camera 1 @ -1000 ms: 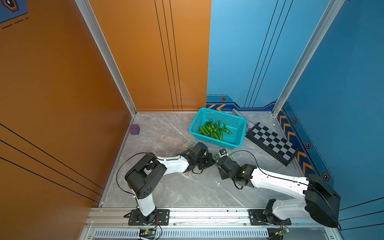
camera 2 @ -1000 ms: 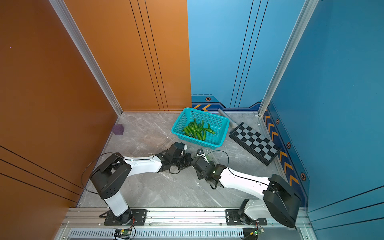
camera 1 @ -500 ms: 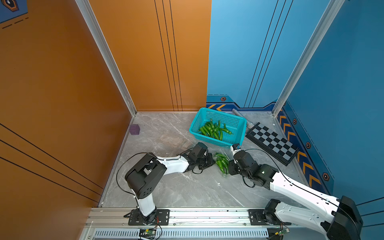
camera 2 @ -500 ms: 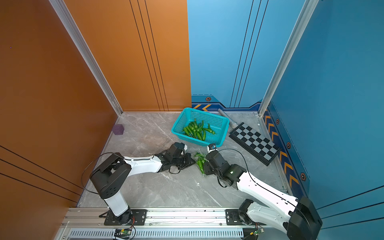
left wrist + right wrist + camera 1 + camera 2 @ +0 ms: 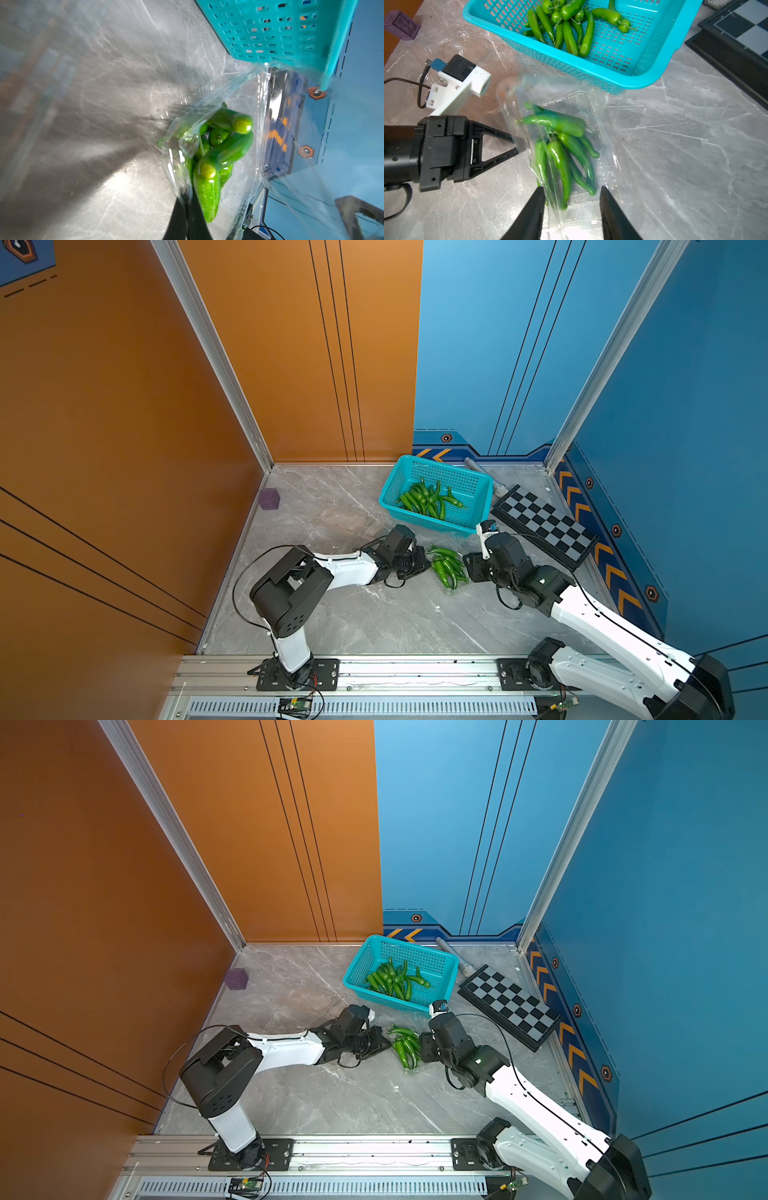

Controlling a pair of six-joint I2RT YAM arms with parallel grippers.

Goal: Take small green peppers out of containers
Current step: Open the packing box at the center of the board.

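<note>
Small green peppers in a clear container, left gripper tight on maybe its lid, right gripper about half open.

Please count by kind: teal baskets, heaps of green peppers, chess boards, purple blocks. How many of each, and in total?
Teal perforated plastic basket: 1
Heaps of slim glossy green peppers: 2 (one in the basket, one in a clear plastic container)
Black-and-white checkered board: 1
Small purple block: 1
Total: 5
</note>
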